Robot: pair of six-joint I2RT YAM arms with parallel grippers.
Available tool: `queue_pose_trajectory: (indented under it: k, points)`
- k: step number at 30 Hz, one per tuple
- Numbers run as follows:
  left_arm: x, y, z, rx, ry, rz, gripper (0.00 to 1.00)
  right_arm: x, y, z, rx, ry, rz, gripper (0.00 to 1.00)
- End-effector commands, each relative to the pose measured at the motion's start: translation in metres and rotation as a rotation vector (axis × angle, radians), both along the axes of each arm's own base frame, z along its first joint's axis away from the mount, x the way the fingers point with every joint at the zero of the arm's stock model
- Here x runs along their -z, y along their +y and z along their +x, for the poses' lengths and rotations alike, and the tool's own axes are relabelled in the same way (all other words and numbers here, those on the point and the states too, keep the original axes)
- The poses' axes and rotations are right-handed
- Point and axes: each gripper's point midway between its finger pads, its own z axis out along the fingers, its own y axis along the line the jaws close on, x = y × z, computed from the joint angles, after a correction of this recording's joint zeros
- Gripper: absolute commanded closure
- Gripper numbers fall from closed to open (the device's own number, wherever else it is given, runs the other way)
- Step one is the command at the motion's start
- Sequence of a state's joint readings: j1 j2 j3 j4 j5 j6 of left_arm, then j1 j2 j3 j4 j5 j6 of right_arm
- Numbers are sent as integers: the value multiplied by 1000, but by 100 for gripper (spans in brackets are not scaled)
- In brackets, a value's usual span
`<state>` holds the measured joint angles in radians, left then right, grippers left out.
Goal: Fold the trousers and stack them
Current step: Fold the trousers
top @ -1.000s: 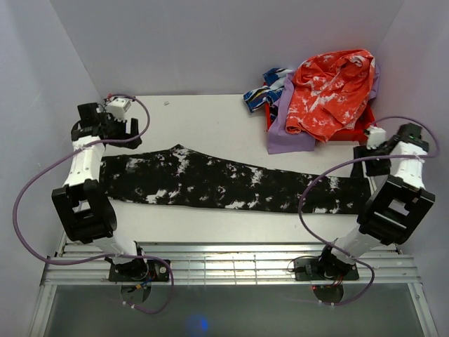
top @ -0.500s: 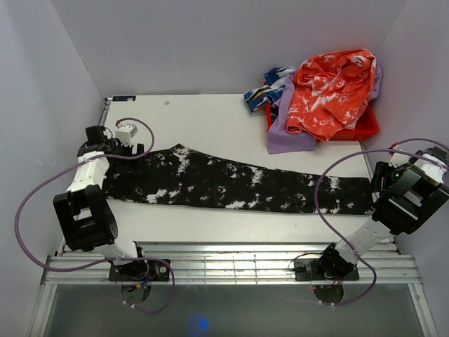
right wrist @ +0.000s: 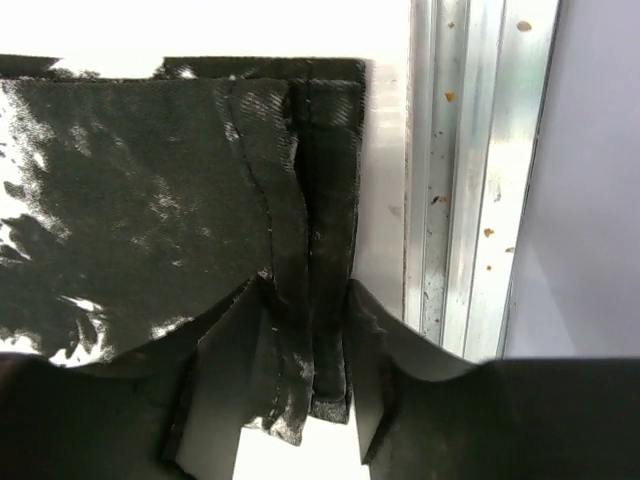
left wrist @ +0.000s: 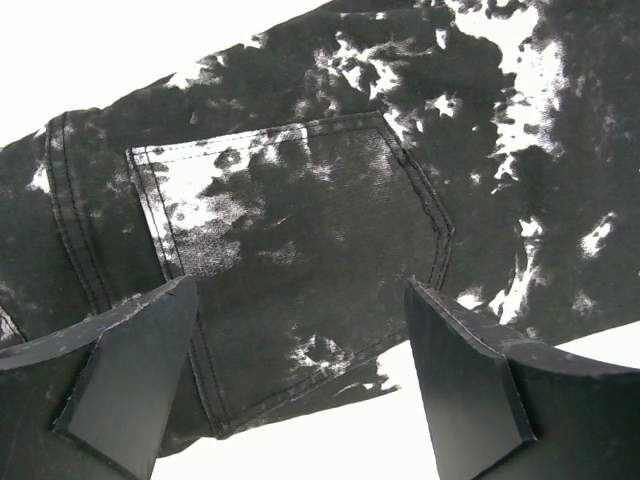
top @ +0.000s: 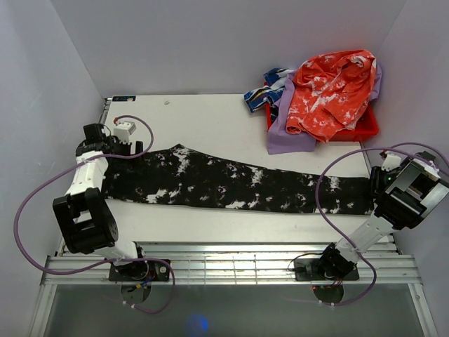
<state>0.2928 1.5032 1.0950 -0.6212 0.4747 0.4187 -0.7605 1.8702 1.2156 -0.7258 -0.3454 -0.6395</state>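
Trousers (top: 231, 184), black with white blotches, lie flat in one long strip across a white worktop (top: 203, 119). They reach from near its left edge to its right edge and run slightly closer to the near edge as they go right. Plain pale walls (top: 210, 42) close in the worktop on the left, far and right sides. Ribbed metal rails (top: 231, 263) run along the near edge, where the arm bases are bolted.

In the far right corner sits a red bin (top: 368, 130) heaped with clothes. An orange-red garment (top: 326, 91) splashed with white lies on top. A lilac garment (top: 284, 137) spills over the bin's front onto the worktop, and a blue-and-white patterned piece (top: 263, 91) hangs out on the left.

The left gripper (left wrist: 300, 330) is at the waist end of the trousers by the left edge. Its jaws are wide apart, above a stitched back pocket (left wrist: 300, 250), and hold nothing. The right gripper (right wrist: 303, 300) is at the hem end by the right edge. Its jaws are drawn in on the folded hem, with cloth bunched between them.
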Motion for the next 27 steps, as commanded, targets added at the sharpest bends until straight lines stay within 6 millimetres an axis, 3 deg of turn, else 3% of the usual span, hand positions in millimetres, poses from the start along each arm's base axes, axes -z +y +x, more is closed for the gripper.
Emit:
queue_pose_trajectory:
  k: [1,4,5,7,14,18,21,27]
  points:
    - [-28,6,6,-27,-68,26,5,44,24,-25,14,94,122,59]
    - [-23,15,5,-65,-50,12,3,33,32,-21,-4,79,144,88]
    - [-22,23,4,-90,-45,6,2,28,31,-19,-3,71,143,92]
    - [-13,28,1,-102,-16,-9,2,9,27,-13,-12,28,127,92]
    - [29,83,-28,-178,90,-77,2,-89,-11,14,-53,-129,-7,92]
    - [60,104,-44,-189,133,-38,2,-112,-30,15,-60,-141,-82,92]
    - [80,105,-60,-191,174,-4,4,-126,-44,18,-56,-159,-106,92]
    - [97,82,-83,-137,203,-44,12,-157,-18,32,-80,-256,41,92]
